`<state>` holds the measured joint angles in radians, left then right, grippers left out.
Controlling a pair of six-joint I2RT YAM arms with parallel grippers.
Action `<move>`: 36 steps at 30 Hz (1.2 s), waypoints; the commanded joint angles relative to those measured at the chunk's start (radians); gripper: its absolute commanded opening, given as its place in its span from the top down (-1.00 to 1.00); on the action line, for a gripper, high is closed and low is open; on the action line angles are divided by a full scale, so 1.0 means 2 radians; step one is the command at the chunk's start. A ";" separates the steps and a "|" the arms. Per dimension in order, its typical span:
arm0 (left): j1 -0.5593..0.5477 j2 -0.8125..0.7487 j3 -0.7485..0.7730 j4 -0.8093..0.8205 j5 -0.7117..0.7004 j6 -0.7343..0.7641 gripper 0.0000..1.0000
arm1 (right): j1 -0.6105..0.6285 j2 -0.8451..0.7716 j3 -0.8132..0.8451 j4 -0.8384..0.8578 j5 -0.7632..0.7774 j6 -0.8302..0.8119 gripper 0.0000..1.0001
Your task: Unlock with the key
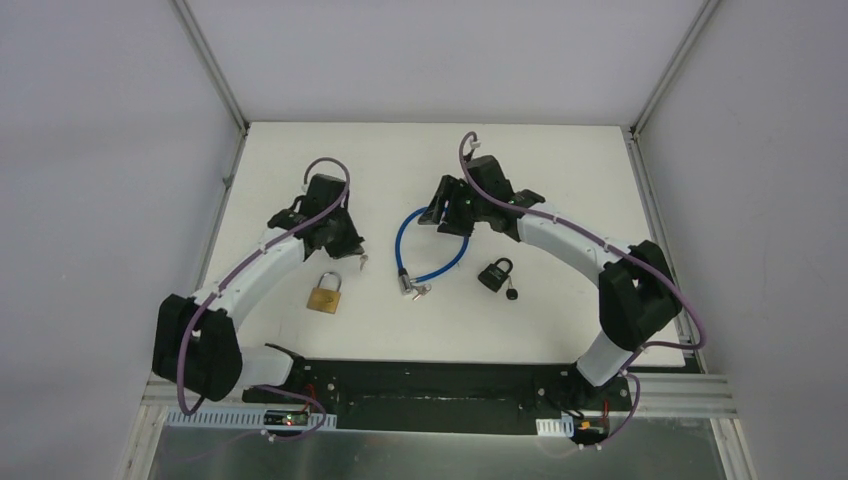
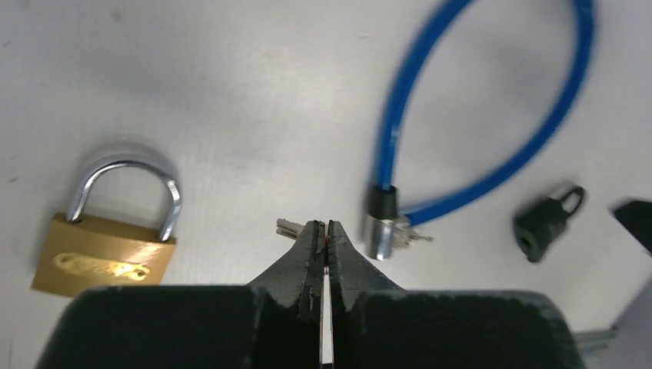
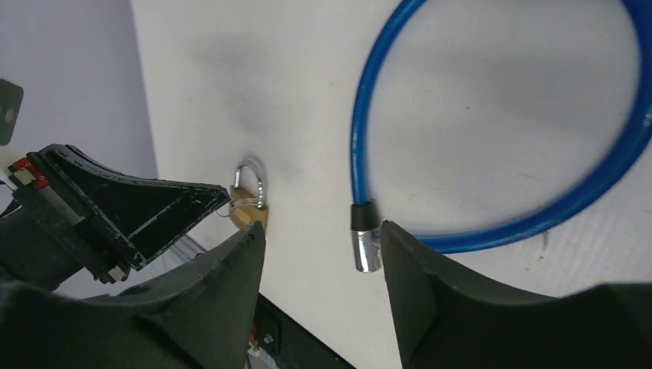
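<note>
1. Spreading white between grey walls on three sides, the worktop (image 1: 560,160) has bare room along its far edge, and both arms curve in over its middle.
2. The left gripper (image 2: 323,231) is clamped shut on a small silver key (image 2: 288,227), whose end sticks out sideways past the fingertips. The brass padlock (image 2: 104,250) lies flat near it, toward the near edge in the top view. Its shackle is seated in the body and it does not touch the key.
3. The right gripper (image 3: 321,227) is spread open and holds nothing, hovering above the blue cable lock (image 2: 390,131).
4. The cable lock's loop lies between the two grippers, its metal end close beside the left gripper. A small black padlock (image 2: 542,223) lies further right, well apart from the brass one.
</note>
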<state>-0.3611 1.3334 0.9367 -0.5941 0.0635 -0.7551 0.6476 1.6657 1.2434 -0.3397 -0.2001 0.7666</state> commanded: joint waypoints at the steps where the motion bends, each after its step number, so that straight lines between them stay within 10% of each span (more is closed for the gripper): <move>1: -0.004 -0.063 0.008 0.121 0.111 0.065 1.00 | 0.001 -0.012 -0.013 0.109 -0.069 0.067 -0.29; 17: -0.004 -0.048 0.159 0.117 0.397 0.096 1.00 | 0.002 -0.111 -0.068 0.331 -0.168 -0.010 -0.40; 36: -0.004 -0.052 0.170 0.098 0.391 0.100 1.00 | 0.007 -0.182 -0.100 0.291 -0.168 -0.010 -0.40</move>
<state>-0.3592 1.2400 1.2488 -0.3969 0.8444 -0.5797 0.6468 1.4319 1.0840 0.1684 -0.5220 0.7521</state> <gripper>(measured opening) 0.009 0.700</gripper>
